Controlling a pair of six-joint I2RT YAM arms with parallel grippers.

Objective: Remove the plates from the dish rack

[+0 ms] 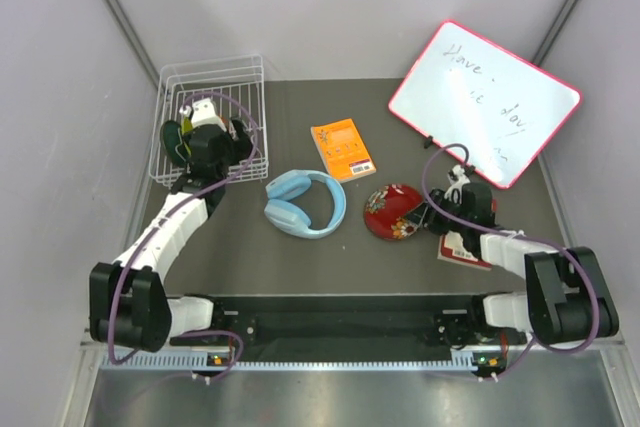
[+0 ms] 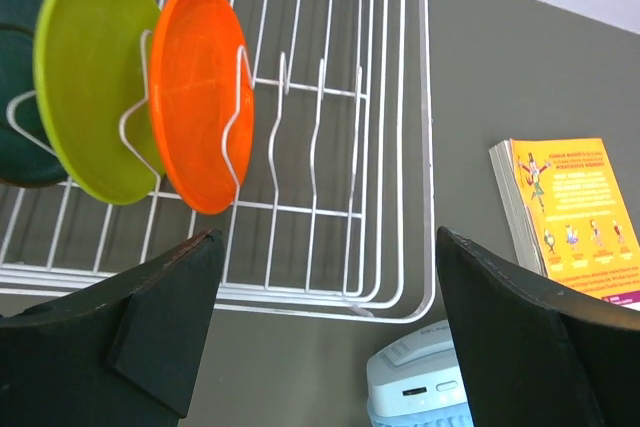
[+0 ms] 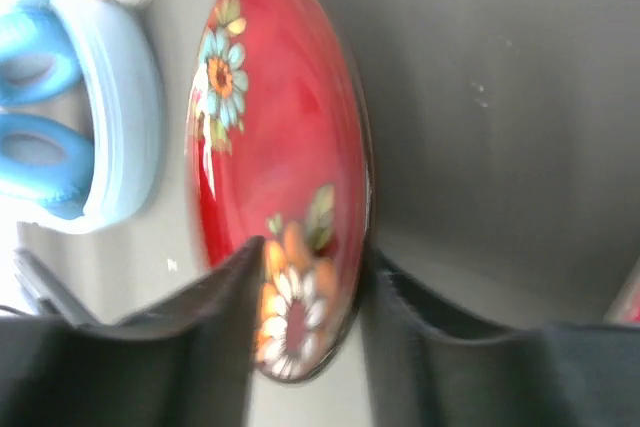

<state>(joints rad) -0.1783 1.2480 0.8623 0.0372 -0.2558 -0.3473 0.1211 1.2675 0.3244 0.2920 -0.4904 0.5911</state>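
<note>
Dark table (image 1: 250, 257) | left tool (image 2: 328, 247) wide over dish rack (image 2: 300, 292); right tool (image 3: 312, 257) narrow astride red plate (image 3: 280, 127); grip unclear

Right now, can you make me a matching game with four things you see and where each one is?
Things:
1. orange plate
2. red flowered plate
3. blue headphones
4. whiteboard

Places:
A. propped up at the far right of the table
B. between the fingers of the right gripper
C. standing upright in the dish rack
D. lying mid-table, near the orange book

Pairs: 1-C, 2-B, 3-D, 4-A
</note>
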